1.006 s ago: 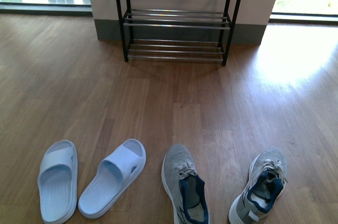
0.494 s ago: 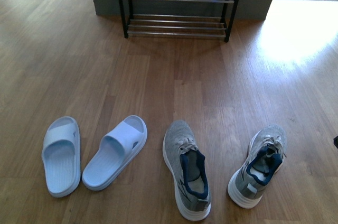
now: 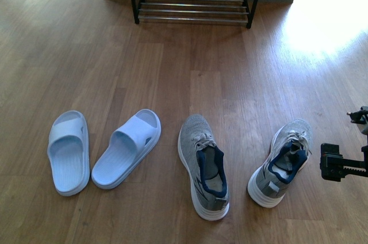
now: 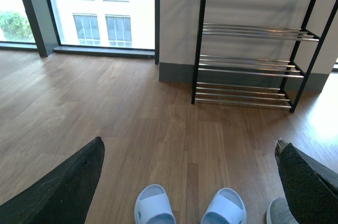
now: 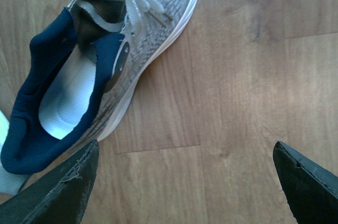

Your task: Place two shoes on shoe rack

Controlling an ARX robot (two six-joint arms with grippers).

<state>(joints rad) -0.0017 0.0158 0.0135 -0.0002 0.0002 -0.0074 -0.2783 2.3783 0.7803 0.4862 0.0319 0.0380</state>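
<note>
Right gripper (image 5: 185, 182) spread wide, nothing held, just beside right grey sneaker (image 3: 282, 163). Left gripper (image 4: 187, 182) spread wide, empty. Right grey sneaker, left grey sneaker (image 3: 203, 166), blue slides (image 3: 126, 148) laid on floor (image 3: 190, 83), long axes and toes pointed toward shoe rack (image 3: 192, 11), slides close together.

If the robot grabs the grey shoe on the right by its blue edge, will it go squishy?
Partly, probably. The grey sneaker has a knit top that looks soft, so the navy collar would likely fold under a pinch. Its thick white sole probably stays stiff, limiting drooping. Sitting flat, it should slide if pushed, not roll.
</note>
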